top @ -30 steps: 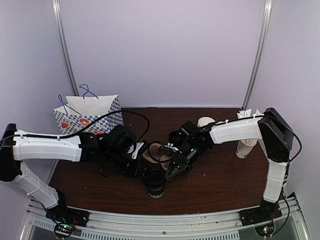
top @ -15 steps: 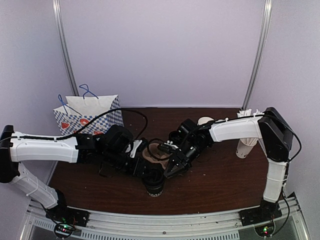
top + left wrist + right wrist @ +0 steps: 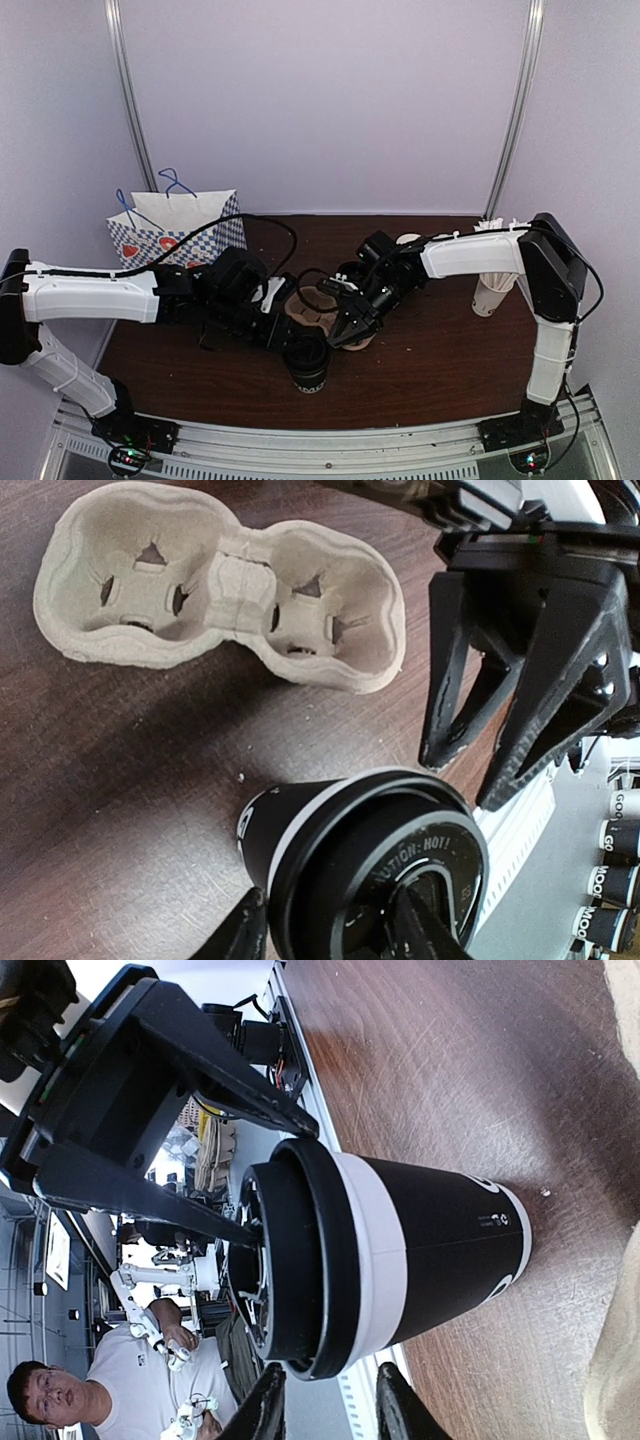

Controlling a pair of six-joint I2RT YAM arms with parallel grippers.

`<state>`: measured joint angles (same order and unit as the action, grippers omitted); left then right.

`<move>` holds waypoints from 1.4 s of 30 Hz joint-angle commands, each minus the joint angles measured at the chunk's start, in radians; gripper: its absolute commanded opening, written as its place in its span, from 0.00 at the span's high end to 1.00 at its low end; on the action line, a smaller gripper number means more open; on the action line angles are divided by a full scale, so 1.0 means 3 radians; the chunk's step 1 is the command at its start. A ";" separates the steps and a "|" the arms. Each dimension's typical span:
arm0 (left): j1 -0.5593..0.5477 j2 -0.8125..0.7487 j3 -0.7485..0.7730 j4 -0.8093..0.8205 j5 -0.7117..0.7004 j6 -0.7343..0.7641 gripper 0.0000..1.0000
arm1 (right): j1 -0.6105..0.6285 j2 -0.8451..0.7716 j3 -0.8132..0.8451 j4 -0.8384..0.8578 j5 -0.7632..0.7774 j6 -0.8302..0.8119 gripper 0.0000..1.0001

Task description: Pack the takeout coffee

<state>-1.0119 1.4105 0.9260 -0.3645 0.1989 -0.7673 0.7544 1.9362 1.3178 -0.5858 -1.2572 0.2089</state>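
Note:
The takeout coffee (image 3: 308,368), a black cup with a black lid, stands upright on the table near the front. My left gripper (image 3: 298,347) is shut on its lid rim, one finger on top of the lid and one outside the rim, as the left wrist view (image 3: 330,932) shows on the cup (image 3: 300,830). My right gripper (image 3: 347,333) is open and empty just right of the cup, its fingers (image 3: 450,710) pointing down beside the lid. In the right wrist view the cup (image 3: 430,1240) lies just beyond my right gripper (image 3: 330,1410).
A tan pulp two-cup carrier (image 3: 318,303) (image 3: 220,590) lies on the table just behind the cup. A checked paper bag (image 3: 185,230) stands at the back left. A white cup of straws (image 3: 490,285) and stacked cups (image 3: 408,243) stand at the back right.
My right gripper has drawn back a little from the cup's lid toward the carrier. The left gripper and the cup have shifted slightly away from the front edge.

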 commanded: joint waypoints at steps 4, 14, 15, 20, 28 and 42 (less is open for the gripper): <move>0.0084 0.0074 0.0019 0.0216 0.0085 0.0057 0.59 | -0.0027 0.0137 0.0096 0.0104 0.0003 -0.0011 0.69; 0.0108 0.0150 -0.0037 0.0272 0.0184 0.0064 0.62 | -0.0022 0.0252 0.0078 0.0251 -0.0053 0.0106 0.73; 0.0106 0.0153 -0.0054 0.0276 0.0190 0.0063 0.62 | -0.0020 0.0261 0.0070 0.0272 -0.0061 0.0122 0.74; 0.0130 0.0187 -0.0184 0.0369 0.0242 0.0027 0.63 | -0.0019 0.0310 0.0001 0.0405 -0.0035 0.0238 0.79; 0.0127 0.0169 -0.0515 0.0511 0.0290 -0.0124 0.65 | -0.0016 0.0428 -0.0091 0.0273 0.0216 0.0171 0.85; 0.0128 0.0017 -0.0959 0.0615 0.0162 -0.0352 0.65 | 0.0108 0.0507 0.0026 -0.0041 0.0462 -0.0071 0.85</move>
<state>-0.9619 1.3697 0.7200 -0.0288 0.2920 -0.8627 0.7528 2.0171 1.3308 -0.5308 -1.3273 0.2359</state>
